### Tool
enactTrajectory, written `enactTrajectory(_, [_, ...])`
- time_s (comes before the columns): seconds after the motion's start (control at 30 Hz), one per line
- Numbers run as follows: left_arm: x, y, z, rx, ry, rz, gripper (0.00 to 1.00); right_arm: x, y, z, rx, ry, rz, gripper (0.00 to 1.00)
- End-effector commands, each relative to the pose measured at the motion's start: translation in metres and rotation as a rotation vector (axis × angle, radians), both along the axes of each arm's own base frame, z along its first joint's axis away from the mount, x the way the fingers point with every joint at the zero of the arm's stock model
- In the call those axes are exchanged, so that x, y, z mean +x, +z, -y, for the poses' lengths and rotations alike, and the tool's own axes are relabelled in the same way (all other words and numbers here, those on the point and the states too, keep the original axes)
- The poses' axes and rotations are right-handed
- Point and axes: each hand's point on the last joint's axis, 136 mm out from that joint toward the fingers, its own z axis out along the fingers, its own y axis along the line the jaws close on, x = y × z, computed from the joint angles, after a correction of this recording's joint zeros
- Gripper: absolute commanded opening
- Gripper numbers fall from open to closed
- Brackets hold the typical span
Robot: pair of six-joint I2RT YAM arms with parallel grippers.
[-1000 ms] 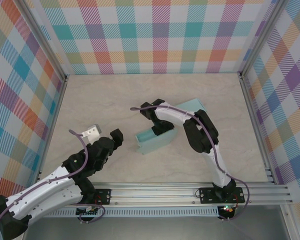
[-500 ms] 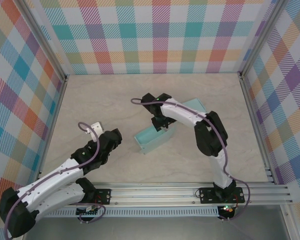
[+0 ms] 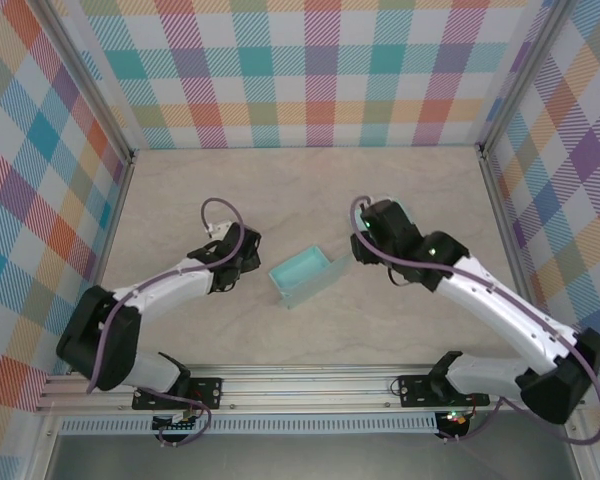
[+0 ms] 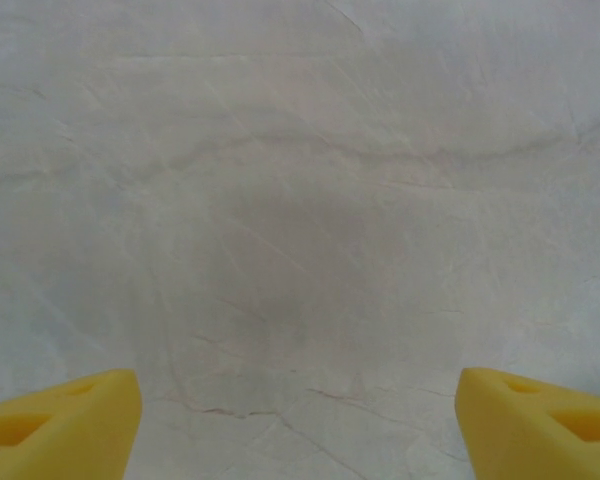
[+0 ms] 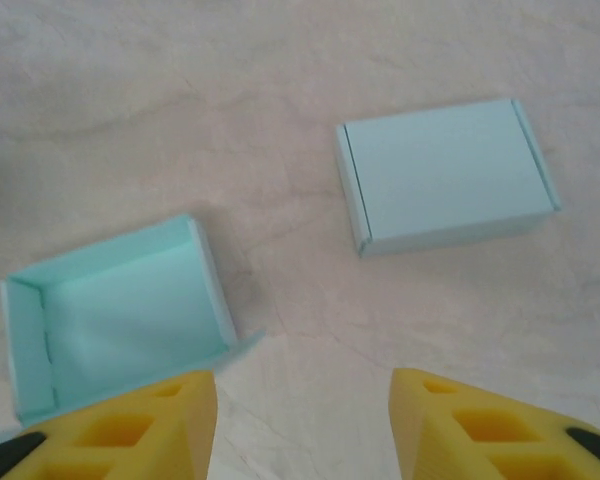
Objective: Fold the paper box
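Obstacles you must steer round: the open paper box (image 3: 305, 278) mid-table, walls upright, and a closed paper box (image 5: 445, 175) near it but apart. Room you have: bare table (image 3: 230, 190) behind both up to the plaid walls (image 3: 310, 80), the gap between the two pieces, and the strip between box and left gripper (image 3: 245, 252).

Both arms stretch out and bend in toward the middle. The left claw (image 3: 242, 255) has its fingers spread wide. The right claw (image 3: 370, 232) has its fingers apart too.
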Motion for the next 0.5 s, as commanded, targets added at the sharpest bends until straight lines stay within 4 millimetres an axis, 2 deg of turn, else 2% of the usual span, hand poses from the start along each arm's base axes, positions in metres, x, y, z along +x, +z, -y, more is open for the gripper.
enactTrajectory(0.0, [0.017,-0.005,0.012,0.003,-0.038,-0.019,0.81,-0.015,-0.031,0.003,0.121,-0.067,-0.054,0.44])
enactTrajectory(0.17, [0.03,-0.027,0.022,0.036,-0.067,-0.087,0.77,-0.046,-0.093,-0.016,0.322,-0.013,-0.184,0.34])
enactTrajectory(0.23, [0.032,-0.034,0.025,0.043,-0.071,-0.113,0.75,-0.051,-0.113,-0.023,0.387,-0.022,-0.226,0.32])
enactTrajectory(0.33, [0.028,-0.043,0.03,0.012,-0.083,-0.133,0.71,-0.054,-0.132,-0.037,0.474,-0.011,-0.263,0.32])
enactTrajectory(0.47, [0.021,-0.053,0.039,-0.064,-0.095,-0.137,0.67,-0.048,-0.145,-0.054,0.524,0.014,-0.287,0.32])
